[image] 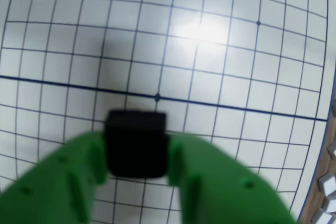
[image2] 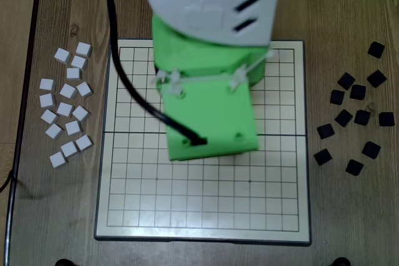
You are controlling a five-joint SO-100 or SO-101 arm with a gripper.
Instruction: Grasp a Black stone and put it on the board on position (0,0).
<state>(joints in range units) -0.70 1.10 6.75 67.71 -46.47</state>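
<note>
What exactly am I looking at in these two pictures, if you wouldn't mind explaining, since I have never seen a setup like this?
This is a small green robot arm working over a gridded game board on a wooden table. The overhead view looks straight down, so the arm hides the board's middle. Loose white tiles lie to the board's left there, and black tiles to its right. The wrist view comes from a camera riding on the arm, looking down past its hand. The hand's two green fingers are closed on one black stone, carried above the board, near its dark centre line.
</note>
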